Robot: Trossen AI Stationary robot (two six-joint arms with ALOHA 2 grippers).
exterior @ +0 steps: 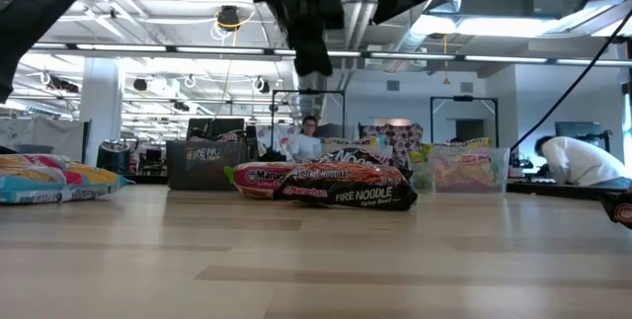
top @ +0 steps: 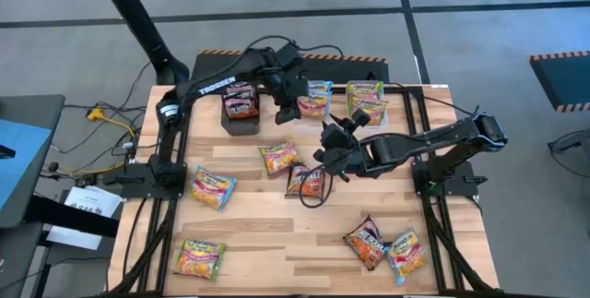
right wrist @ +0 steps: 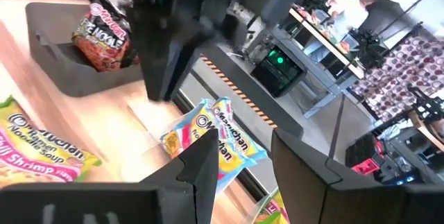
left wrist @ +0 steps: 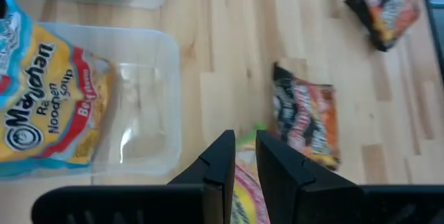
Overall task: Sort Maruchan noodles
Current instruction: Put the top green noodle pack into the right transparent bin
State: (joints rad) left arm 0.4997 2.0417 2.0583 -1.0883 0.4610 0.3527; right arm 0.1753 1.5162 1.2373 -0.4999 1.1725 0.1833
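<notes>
Pale wood planks make up your tabletop (top: 277, 243), with Maruchan noodles (top: 213, 187) scattered over it. Your left arm reaches from the left edge along the far edge, past the black box (top: 241, 113) holding a dark packet (top: 241, 101); its left hand (top: 286, 109) hangs empty beside a clear tub (left wrist: 139, 113), fingers (left wrist: 220, 156) nearly closed. Your right arm stretches from the right edge toward the centre, right hand (top: 334, 164) raised over a dark packet (top: 304, 181), fingers (right wrist: 201, 161) parted and holding nothing.
</notes>
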